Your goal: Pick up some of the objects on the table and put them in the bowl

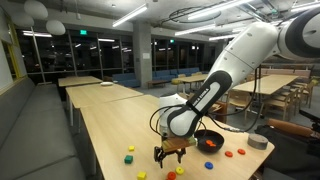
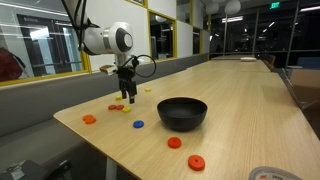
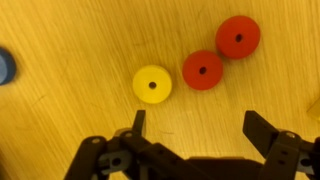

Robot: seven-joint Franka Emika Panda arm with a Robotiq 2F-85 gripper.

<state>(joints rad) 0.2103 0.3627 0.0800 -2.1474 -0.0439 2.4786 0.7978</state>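
Dark windows and ceiling lights surround a big room of long tables, and the nearest table (image 1: 100,120) has a pale wood top. A white arm (image 1: 215,85) bends down over it. Its pincer (image 1: 168,152) hangs low above the wood, released, both fingers spread wide with nothing between them; whether the tips touch the table cannot be told. In the wrist view the pincer (image 3: 197,125) comes in from the bottom edge. Just beyond its fingertips lie a yellow disc (image 3: 152,84) and two red discs (image 3: 202,70) in a slanting row, the yellow one near the first red but apart from it, the two red ones almost touching. A blue shape (image 3: 5,65) is cut off by the left edge there. The bowl (image 2: 182,120), black, round and shallow, stands upright on the table, near the pincer (image 2: 127,97) but clear of it; it holds something orange. In an exterior view a blue disc (image 2: 138,125) lies between pincer and bowl, two orange discs sit near the table's edge, and two more red ones lie in front of the bowl. Small yellow blocks (image 1: 130,150) lie on the far side of the pincer from the bowl. A grey tape roll (image 1: 258,142) rests beyond the bowl.
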